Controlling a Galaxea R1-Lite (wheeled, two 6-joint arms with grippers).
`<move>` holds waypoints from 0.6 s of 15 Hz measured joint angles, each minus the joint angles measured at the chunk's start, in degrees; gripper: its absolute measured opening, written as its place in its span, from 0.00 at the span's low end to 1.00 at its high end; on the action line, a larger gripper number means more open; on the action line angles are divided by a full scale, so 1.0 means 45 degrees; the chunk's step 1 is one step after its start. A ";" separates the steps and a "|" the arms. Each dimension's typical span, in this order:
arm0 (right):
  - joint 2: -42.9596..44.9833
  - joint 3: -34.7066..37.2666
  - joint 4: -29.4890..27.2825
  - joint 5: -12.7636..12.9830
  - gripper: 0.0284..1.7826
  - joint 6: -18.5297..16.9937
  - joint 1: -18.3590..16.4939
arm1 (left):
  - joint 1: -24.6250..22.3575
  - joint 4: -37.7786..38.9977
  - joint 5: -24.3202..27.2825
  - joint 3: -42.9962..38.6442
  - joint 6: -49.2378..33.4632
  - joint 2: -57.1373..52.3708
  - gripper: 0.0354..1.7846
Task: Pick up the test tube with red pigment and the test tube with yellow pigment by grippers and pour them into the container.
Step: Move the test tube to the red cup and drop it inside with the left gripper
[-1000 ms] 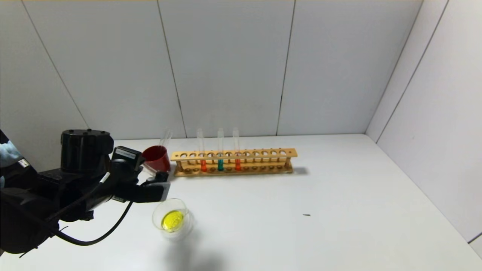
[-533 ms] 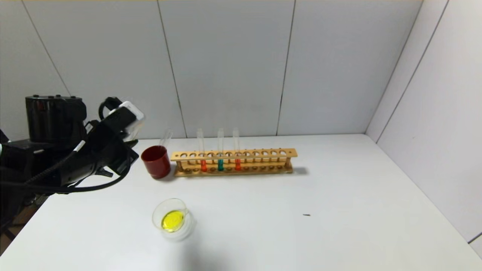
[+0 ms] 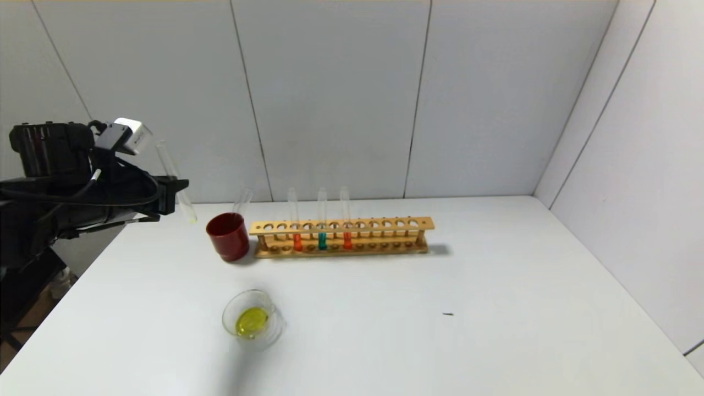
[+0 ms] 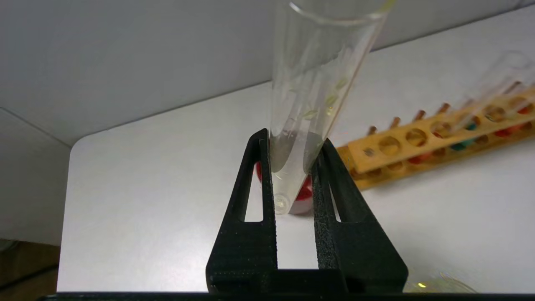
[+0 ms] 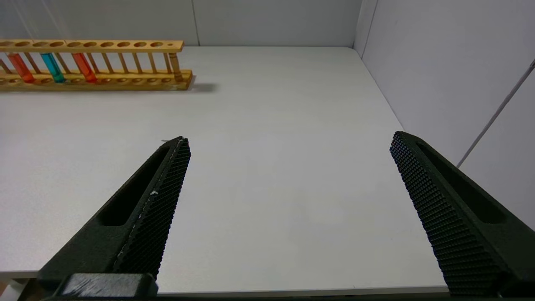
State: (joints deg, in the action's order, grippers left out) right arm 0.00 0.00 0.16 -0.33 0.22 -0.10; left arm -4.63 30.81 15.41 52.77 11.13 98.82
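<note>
My left gripper is raised at the far left, left of the red cup. It is shut on the test tube with yellow pigment, which stands nearly upright and holds only yellow drops. In the left wrist view the jaws pinch this tube near its bottom. The container, a clear glass dish, holds yellow liquid at the front left. The test tube with red pigment stands in the wooden rack, left of a teal tube and a redder twin. My right gripper is open and empty over bare table.
A dark red cup with an empty clear tube leaning in it stands at the rack's left end. The rack also shows in the right wrist view. White walls close the back and right. A small dark speck lies on the table.
My left gripper has lifted away from above the dish and swung back to the left. The tube has gone from tipped to nearly upright.
</note>
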 joint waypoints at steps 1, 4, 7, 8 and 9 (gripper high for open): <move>0.0000 0.0000 0.0000 0.0000 0.98 0.0000 0.0000 | -0.0127 0.0217 0.0092 0.0222 -0.0081 0.0428 0.15; 0.0000 0.0000 0.0000 0.0005 0.98 0.0000 0.0000 | 0.0068 0.0471 0.0287 0.0945 -0.0574 0.1569 0.15; 0.0000 0.0000 0.0000 0.0005 0.98 0.0000 0.0000 | 0.0325 0.0490 0.0282 0.1349 -0.0631 0.2322 0.15; 0.0000 0.0000 -0.0005 0.0005 0.98 0.0005 0.0000 | 0.0344 0.0515 0.0268 0.1430 -0.0631 0.2530 0.15; 0.0000 0.0000 -0.0005 0.0000 0.98 0.0005 0.0000 | 0.0352 0.0591 0.0249 0.1528 -0.0631 0.2760 0.15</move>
State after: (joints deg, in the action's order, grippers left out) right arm 0.00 0.00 0.13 -0.33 0.24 -0.10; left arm -3.05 33.46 16.53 59.65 8.29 111.24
